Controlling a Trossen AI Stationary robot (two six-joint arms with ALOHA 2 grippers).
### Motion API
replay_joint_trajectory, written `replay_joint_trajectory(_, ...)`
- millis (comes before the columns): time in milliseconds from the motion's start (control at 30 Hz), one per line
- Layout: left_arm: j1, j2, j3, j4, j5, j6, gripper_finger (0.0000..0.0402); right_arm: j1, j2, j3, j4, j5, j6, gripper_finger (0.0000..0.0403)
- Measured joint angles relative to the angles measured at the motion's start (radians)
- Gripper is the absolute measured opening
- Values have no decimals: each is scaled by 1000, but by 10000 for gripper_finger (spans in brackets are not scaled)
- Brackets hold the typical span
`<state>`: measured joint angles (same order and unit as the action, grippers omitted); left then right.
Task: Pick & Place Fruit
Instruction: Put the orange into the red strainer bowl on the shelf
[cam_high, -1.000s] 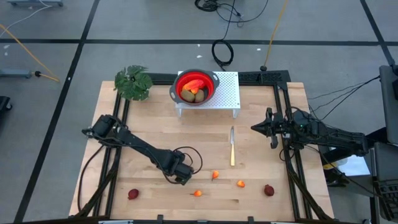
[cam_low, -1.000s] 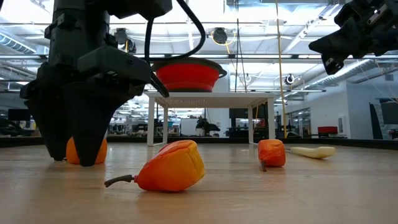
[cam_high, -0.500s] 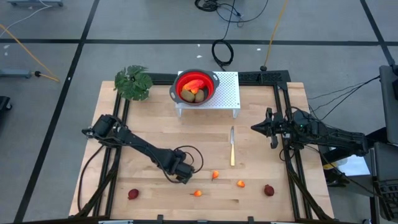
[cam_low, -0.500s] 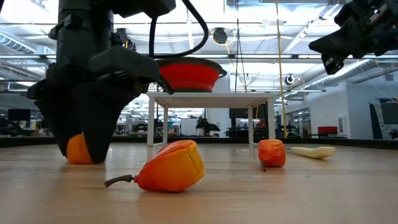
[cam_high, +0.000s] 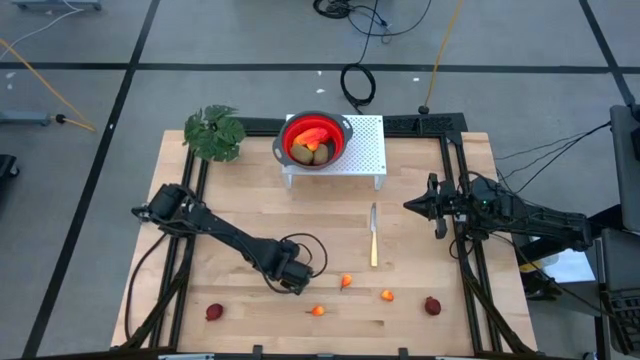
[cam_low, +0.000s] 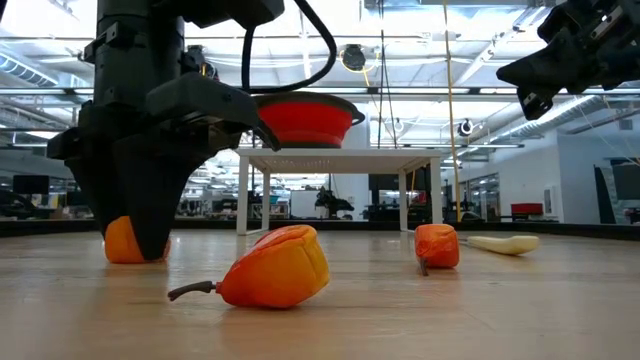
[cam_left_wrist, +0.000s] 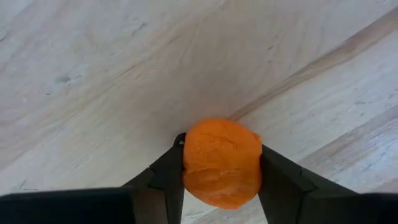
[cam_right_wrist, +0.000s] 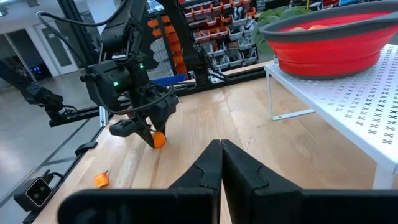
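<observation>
My left gripper (cam_high: 292, 281) is down at the table's near middle, shut on a small orange fruit (cam_left_wrist: 221, 163), which also shows under the fingers in the low view (cam_low: 122, 242). Other small fruits lie loose on the wood: orange ones (cam_high: 345, 281) (cam_high: 387, 295) (cam_high: 318, 310) and dark-red ones (cam_high: 214, 312) (cam_high: 432, 305). The red bowl (cam_high: 342, 135) stands on a white perforated stand (cam_high: 368, 150) and holds brown and red-yellow fruit (cam_high: 312, 148). My right gripper (cam_high: 437, 208) hovers shut over the table's right side. My left gripper pinches the orange fruit by its two opposite sides (cam_left_wrist: 186, 163) between the two fingers (cam_left_wrist: 163, 180). The fingers come from above, pointing down. The fruit sits at the fingertips, low at the tabletop (cam_low: 122, 255); whether it is clear of the wood I cannot tell.
A slim knife (cam_high: 374, 235) lies lengthwise right of centre. A leafy green plant (cam_high: 215, 132) stands at the far left corner. Black frame rails run along both table sides (cam_high: 462, 230). Bare wood lies between the stand and the near fruits.
My left gripper's fingers have drawn together onto the orange fruit, from a wide spread a second ago, and the gripper has shifted slightly toward the table's right. The right arm has kept still.
</observation>
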<state>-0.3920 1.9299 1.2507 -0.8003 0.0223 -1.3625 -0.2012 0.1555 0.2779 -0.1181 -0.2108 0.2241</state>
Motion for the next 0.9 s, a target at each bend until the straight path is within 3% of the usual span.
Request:
replay_joint_trajectory(133,0,-29,0,16,-1,57,162,0,0,0,0,0,0,0)
replay_joint_trajectory(333,0,-133,0,124,-91,219,164,0,0,0,-1,-1,0,0)
replay_joint_trajectory(633,3,-310,0,531,-248,571,166,0,0,0,0,-3,0,0)
replay_joint_trajectory(900,4,-398,0,897,-222,882,166,0,0,0,-1,-3,0,0)
